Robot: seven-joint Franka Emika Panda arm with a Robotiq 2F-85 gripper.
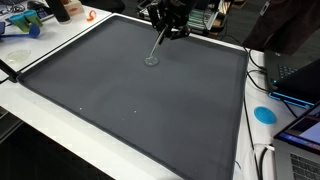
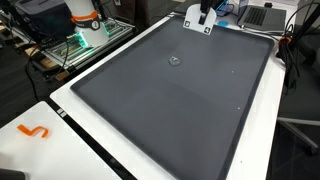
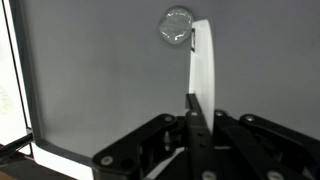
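My gripper [image 3: 192, 105] is shut on a flat white plate [image 3: 202, 60] that points away from it over the dark grey mat [image 3: 100, 80]. The plate's far end is in the air, short of a small clear round thing [image 3: 176, 25] lying on the mat. In an exterior view the gripper [image 1: 168, 25] hangs over the mat's far part [image 1: 130, 100], the thin plate [image 1: 159, 45] slanting down towards the round thing [image 1: 152, 60]. It also shows in the other exterior view [image 2: 203, 17] near the mat's far edge, with the round thing [image 2: 174, 61] apart on the mat [image 2: 170, 110].
The mat lies on a white table [image 1: 40, 120]. A blue disc [image 1: 264, 113], a laptop [image 1: 300, 72] and cables sit beside the mat. An orange hook-shaped piece [image 2: 34, 131] lies on the table's corner. A cart with equipment [image 2: 85, 25] stands beyond the table.
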